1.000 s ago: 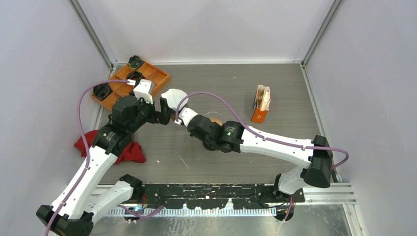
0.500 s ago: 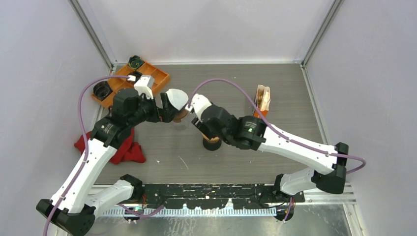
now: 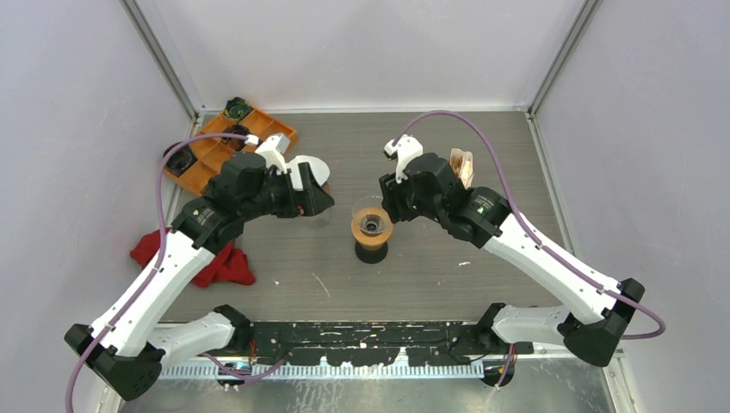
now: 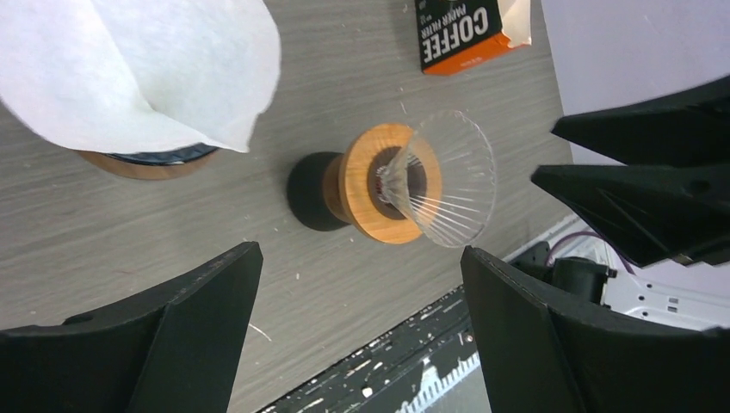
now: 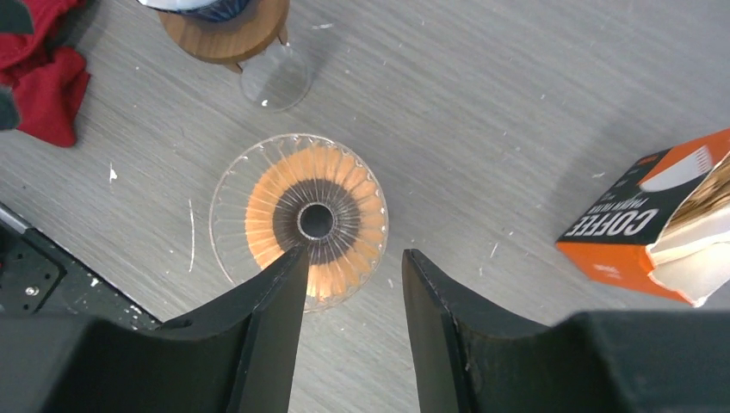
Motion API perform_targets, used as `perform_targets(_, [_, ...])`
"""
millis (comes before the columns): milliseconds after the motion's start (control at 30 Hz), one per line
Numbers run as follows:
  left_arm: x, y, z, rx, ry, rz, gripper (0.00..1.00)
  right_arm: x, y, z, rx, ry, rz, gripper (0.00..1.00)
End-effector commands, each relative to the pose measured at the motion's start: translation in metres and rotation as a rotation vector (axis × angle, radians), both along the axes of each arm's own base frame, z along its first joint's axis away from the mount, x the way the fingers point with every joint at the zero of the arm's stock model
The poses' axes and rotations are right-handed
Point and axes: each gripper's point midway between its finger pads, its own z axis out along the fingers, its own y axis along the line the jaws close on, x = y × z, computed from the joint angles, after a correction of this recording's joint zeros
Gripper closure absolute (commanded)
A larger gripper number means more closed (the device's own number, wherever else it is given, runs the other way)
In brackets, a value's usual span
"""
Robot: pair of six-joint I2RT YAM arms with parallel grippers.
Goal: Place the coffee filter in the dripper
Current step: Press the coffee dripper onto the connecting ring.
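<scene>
The white paper coffee filter (image 4: pixel 146 69) rests on a wooden-rimmed stand (image 4: pixel 142 163), at the upper left of the left wrist view. It also shows in the top view (image 3: pixel 307 170). The clear ribbed glass dripper (image 3: pixel 371 224) stands on a wooden collar and black base at table centre. It shows in the left wrist view (image 4: pixel 443 189) and from above in the right wrist view (image 5: pixel 300 219). My left gripper (image 3: pixel 320 200) (image 4: pixel 360 258) is wide open and empty, beside the filter, left of the dripper. My right gripper (image 3: pixel 387 205) (image 5: pixel 351 258) is open and empty, just behind the dripper.
An orange and black coffee filter box (image 3: pixel 459 179) (image 5: pixel 654 224) stands right of the dripper. An orange tray (image 3: pixel 225 146) with dark cups sits at the back left. A red cloth (image 3: pixel 219 262) (image 5: pixel 43 77) lies at the left. A small clear glass (image 5: pixel 274 77) stands by the wooden stand.
My right arm has swung from the filter at the left over to the right and back, uncovering the dripper. My left gripper has shifted right. The filter has stayed put.
</scene>
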Motion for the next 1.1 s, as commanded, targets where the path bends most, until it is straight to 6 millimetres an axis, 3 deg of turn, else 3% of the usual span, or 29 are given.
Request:
perform_targets(0, [-0.002,-0.017,0.013,-0.061,-0.007,0.013,0.14,0.001,0.005,0.002,0.151,0.074,0.003,0.50])
perform_targets(367, [0.004,-0.054,-0.009,-0.029,0.027,-0.008,0.28,0.022,-0.010,-0.023,0.215,0.161,-0.068,0.52])
perform_targets(667, [0.016,-0.074,-0.023,-0.006,0.023,-0.007,0.39,0.024,-0.008,-0.038,0.232,0.186,-0.054,0.55])
perform_targets(1000, [0.016,-0.082,-0.040,0.040,0.052,-0.021,0.49,0.020,-0.001,-0.049,0.242,0.227,-0.022,0.63])
perform_targets(1067, [0.016,-0.080,-0.043,0.051,0.057,-0.017,0.56,0.020,0.000,-0.051,0.239,0.236,-0.022,0.64])
